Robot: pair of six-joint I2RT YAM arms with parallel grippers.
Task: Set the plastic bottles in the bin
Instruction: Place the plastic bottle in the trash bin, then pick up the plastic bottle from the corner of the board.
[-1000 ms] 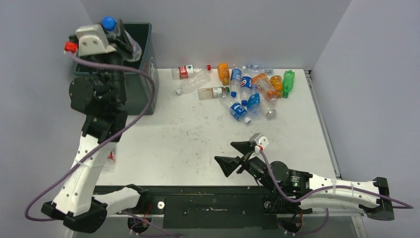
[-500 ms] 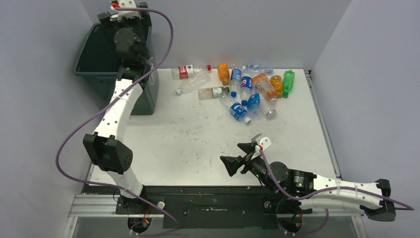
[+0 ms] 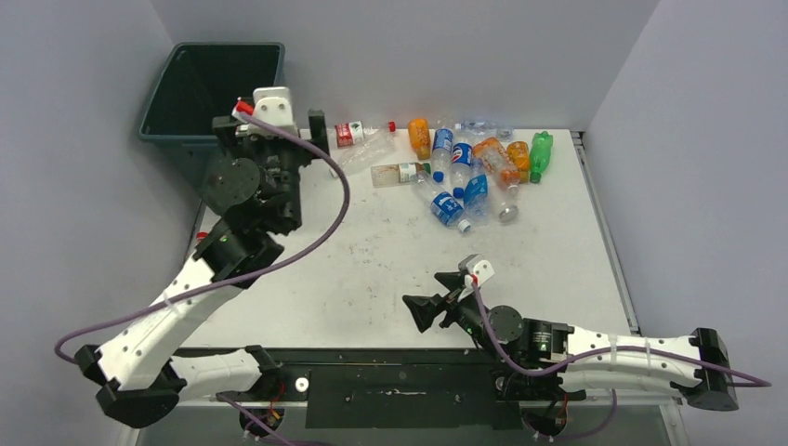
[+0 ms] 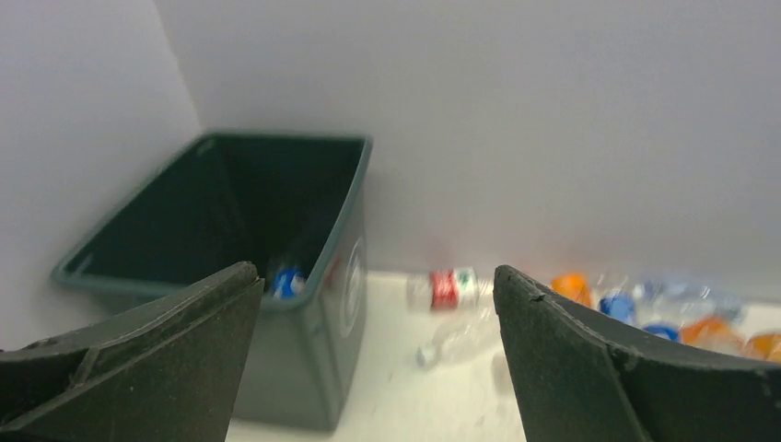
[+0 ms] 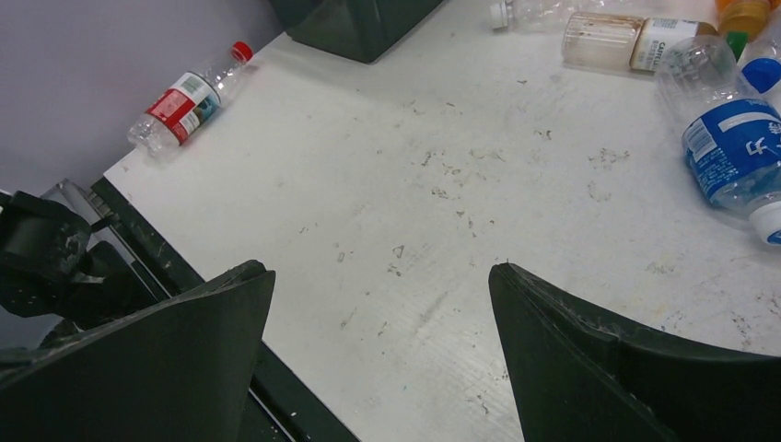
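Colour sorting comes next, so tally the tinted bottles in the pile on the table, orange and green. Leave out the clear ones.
Orange bottles: 3
Green bottles: 1
Total: 4

- Bin (image 3: 223,79): my left arm (image 3: 246,186) is covering its near right corner from above. The right wrist view is cutting off all but its base.
- Blue item (image 4: 288,282) inside the bin: blurring, and I am not identifying it.
- Pile of plastic bottles (image 4: 635,308) along the table's (image 3: 372,260) far edge: smearing in the left wrist view, labels unreadable.
- Red-labelled bottle (image 5: 187,97) at the left edge: the arm is hiding nearly all of it from above.
- Blue-labelled bottle (image 5: 732,161): the right wrist view's right edge is clipping it.
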